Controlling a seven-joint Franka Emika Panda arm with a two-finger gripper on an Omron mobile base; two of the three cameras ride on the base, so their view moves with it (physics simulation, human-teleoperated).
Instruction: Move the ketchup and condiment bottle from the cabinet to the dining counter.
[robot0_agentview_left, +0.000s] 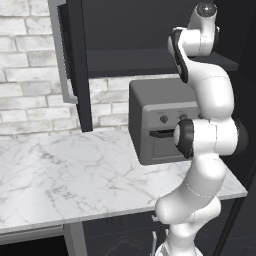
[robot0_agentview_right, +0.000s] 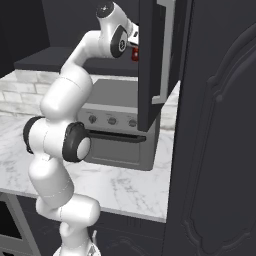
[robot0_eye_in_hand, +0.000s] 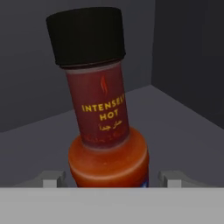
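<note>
end effector (robot0_eye_in_hand: 112, 178) sits low in the hand view, its two grey tips standing either side of the condiment bottle (robot0_eye_in_hand: 107, 144), one at lower left and one at lower right of the frame; there is a gap between each tip and the orange-red body, so the jaws look fairly wide and not yet clamped, though whether they touch the glass i cannot tell

the bottle stands on the dark shelf floor inside the cabinet (robot0_eye_in_hand: 183, 65), near its back corner. in the right base view a small red patch shows beside the wrist in the upper middle of the frame, behind the open cabinet door (robot0_agentview_right: 150, 65)

as for progress, i judge the task barely begun: this bottle is still in the cabinet, unlifted, and nothing has reached the dining counter in these pictures. grasping, carrying and the ketchup all remain

the bottle's long axis runs bottom to top of the hand view, leaning slightly to upper left, black cap uppermost, label facing the camera
</note>
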